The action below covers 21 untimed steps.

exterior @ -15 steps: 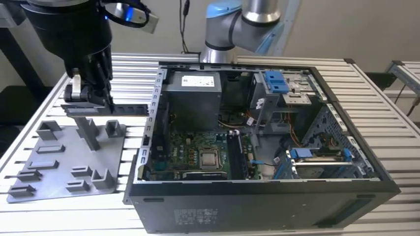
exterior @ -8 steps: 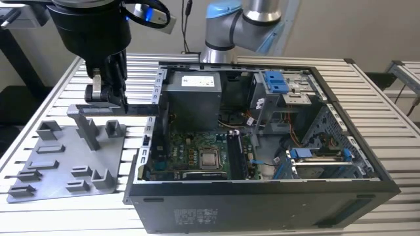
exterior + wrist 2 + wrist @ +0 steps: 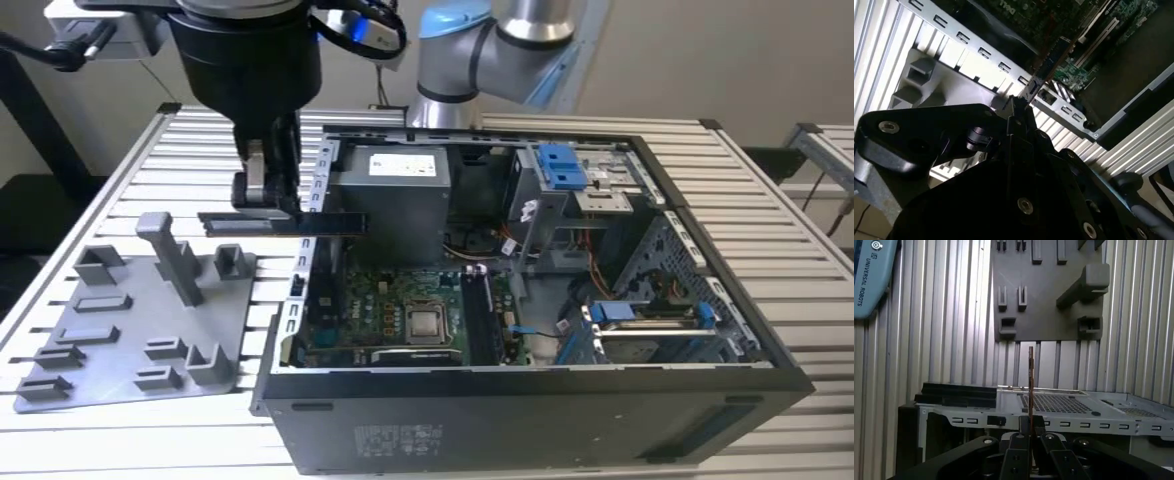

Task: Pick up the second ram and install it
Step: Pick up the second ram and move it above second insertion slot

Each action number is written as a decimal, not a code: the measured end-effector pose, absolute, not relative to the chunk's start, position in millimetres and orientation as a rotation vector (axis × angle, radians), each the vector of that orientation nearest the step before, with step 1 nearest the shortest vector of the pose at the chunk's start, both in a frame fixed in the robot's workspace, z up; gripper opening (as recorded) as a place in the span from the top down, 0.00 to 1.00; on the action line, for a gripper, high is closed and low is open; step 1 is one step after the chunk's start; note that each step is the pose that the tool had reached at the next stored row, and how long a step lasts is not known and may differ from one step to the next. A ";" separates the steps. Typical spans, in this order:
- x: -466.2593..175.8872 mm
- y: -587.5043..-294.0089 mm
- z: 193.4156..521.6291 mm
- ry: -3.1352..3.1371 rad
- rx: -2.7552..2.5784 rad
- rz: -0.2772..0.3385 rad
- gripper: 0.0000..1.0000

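Your pincer [image 3: 274, 207] is shut tight on the second ram [image 3: 287, 222]. The two fingers squeeze the thin dark stick from both sides, close to its middle. In the exterior view the stick is up in the air and lies level, like a little bar. It hangs over the side wall of the open computer case [image 3: 534, 420], the wall on the exterior view's left. One end points out toward the grey tray [image 3: 134, 330]. The other end reaches in over the case. The stick touches nothing but the fingers.

In the first wrist view you see the second ram [image 3: 1031, 385] from its thin edge, a straight line coming out of the pincer [image 3: 1031, 426]. The case wall and the grey tray [image 3: 1049, 320] with its posts are behind it.

In the second wrist view the stick [image 3: 1046, 67] sticks out from the pincer [image 3: 1016, 112] toward the green board [image 3: 1079, 70] inside the case.

The case and the tray sit side by side on the white slatted tabletop [image 3: 120, 170]. The green board [image 3: 387, 315] lies flat on the bottom of the case, well below the stick.
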State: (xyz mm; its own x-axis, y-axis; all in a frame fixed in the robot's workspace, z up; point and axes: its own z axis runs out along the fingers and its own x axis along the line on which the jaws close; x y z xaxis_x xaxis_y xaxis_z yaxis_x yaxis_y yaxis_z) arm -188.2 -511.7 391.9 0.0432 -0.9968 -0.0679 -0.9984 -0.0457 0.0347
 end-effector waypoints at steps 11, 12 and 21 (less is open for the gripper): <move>-150.5 -511.7 391.9 2.155 -2.254 0.115 0.86; -147.2 -511.7 391.9 2.155 -2.254 0.115 0.86; -125.8 -511.7 391.9 2.154 -2.254 0.115 0.86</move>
State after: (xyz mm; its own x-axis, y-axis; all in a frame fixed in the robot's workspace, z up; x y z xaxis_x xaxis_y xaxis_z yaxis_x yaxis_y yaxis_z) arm -125.8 -511.7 391.9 0.0442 -0.9967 -0.0680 -0.9983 -0.0467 0.0355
